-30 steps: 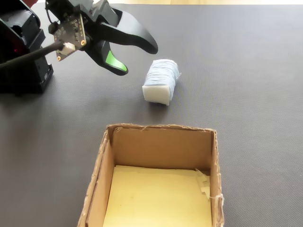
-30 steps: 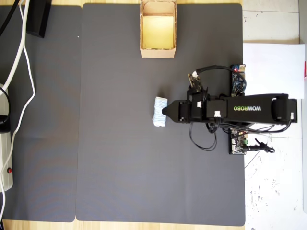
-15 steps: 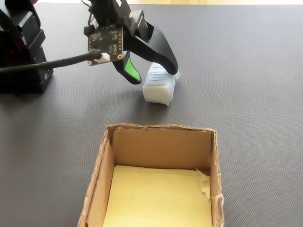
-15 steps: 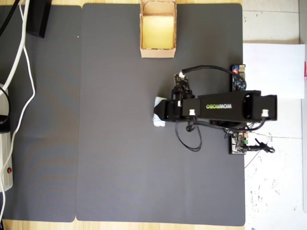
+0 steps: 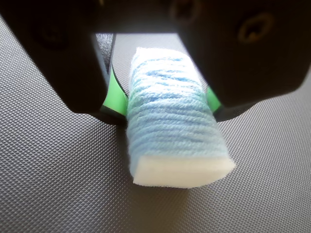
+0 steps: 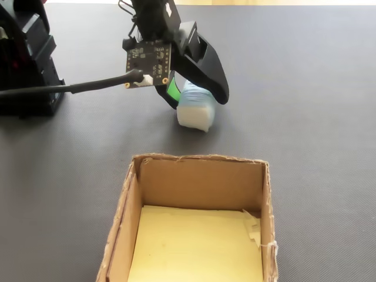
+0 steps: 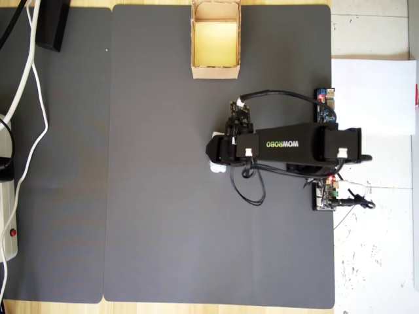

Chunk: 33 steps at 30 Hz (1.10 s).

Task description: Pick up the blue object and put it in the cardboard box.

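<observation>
A dark grey mat (image 7: 157, 196) covers your worktop. Your gripper (image 5: 163, 104) is open around the blue object (image 5: 170, 121), which lies mid-frame on the mat; the pads look close, maybe touching. Close off-centre and the soft spool could squirt out. The cardboard box (image 7: 215, 70) waits at the top, path clear.

dark grey mat (image 7: 157, 196) over wooden table (image 7: 163, 307), daylit

One robot arm (image 7: 294, 144) with one gripper (image 5: 163, 99), one blue object (image 5: 170, 121), one cardboard box (image 6: 191, 176), two dark mats (image 7: 157, 229) side by side, and one sheet of white paper (image 7: 373, 98).
</observation>
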Each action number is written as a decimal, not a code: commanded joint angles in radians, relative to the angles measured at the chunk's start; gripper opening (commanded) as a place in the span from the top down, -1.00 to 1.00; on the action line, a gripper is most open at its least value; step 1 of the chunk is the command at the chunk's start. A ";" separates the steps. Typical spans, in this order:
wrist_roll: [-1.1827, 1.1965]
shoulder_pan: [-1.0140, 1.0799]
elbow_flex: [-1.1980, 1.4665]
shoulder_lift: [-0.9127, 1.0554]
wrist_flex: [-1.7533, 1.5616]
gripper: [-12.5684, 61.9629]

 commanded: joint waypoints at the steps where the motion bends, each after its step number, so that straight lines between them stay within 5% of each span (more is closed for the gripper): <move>1: 0.009 -0.018 -0.002 -0.008 -0.123 0.08; 6: 0.009 -0.011 0.130 0.044 -0.362 0.40; 33: 0.098 0.063 0.709 0.827 -0.721 0.39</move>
